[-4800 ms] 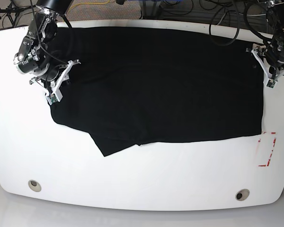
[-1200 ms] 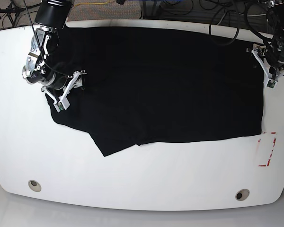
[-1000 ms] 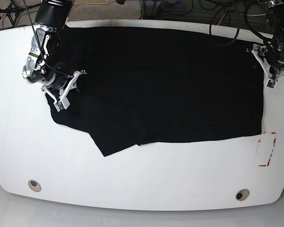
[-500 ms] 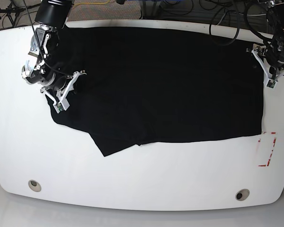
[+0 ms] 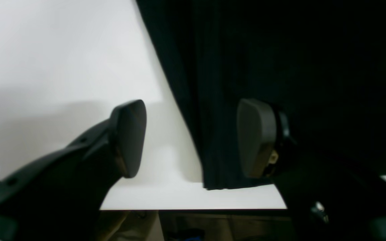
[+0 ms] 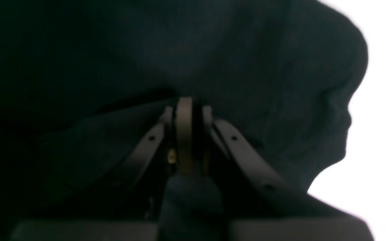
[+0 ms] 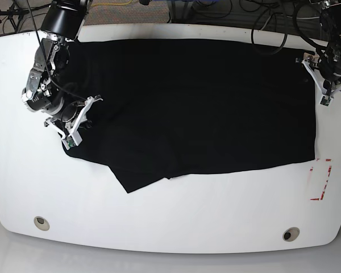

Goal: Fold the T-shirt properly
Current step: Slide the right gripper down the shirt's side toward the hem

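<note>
The black T-shirt (image 7: 193, 102) lies spread wide on the white table (image 7: 176, 216), one corner hanging toward the front left. No print shows. My right gripper (image 7: 70, 139) is at the shirt's left edge; in the right wrist view its fingers (image 6: 184, 113) are pressed together, shut on a bunched fold of the T-shirt (image 6: 246, 67). My left gripper (image 7: 325, 99) is at the shirt's far right edge. In the left wrist view it (image 5: 193, 137) stands open, straddling the shirt's edge (image 5: 209, 144), one finger (image 5: 129, 137) over bare table, the other (image 5: 256, 137) over cloth.
A red-marked rectangle (image 7: 321, 181) sits on the table at the front right. Two round holes (image 7: 41, 223) (image 7: 291, 234) lie near the front edge. Cables (image 7: 273, 23) run behind the far edge. The table's edge (image 5: 193, 209) is close below my left gripper.
My right gripper has moved toward the front, pulling the shirt's left side with it. The shirt's far edge has slid away from the table's back edge. The left gripper has stayed put.
</note>
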Robot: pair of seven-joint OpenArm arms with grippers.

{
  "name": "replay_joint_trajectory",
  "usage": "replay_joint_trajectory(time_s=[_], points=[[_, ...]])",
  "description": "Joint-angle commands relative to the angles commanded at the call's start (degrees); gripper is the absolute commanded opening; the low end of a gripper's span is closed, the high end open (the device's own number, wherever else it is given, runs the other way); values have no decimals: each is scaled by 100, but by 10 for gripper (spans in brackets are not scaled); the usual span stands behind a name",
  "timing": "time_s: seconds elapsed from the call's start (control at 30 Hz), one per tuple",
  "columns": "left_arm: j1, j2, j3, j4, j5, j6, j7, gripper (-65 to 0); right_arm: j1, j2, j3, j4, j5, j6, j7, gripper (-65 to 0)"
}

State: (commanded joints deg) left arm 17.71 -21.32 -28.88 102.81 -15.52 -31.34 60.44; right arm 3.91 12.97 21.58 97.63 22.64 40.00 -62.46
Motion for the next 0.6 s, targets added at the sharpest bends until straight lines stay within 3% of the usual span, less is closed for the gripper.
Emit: replay_joint_trajectory(time_s=[0.6], points=[[18,0,0,0,0,0,0,-247,220,-114,-396,-9,-9,0,44,-650]])
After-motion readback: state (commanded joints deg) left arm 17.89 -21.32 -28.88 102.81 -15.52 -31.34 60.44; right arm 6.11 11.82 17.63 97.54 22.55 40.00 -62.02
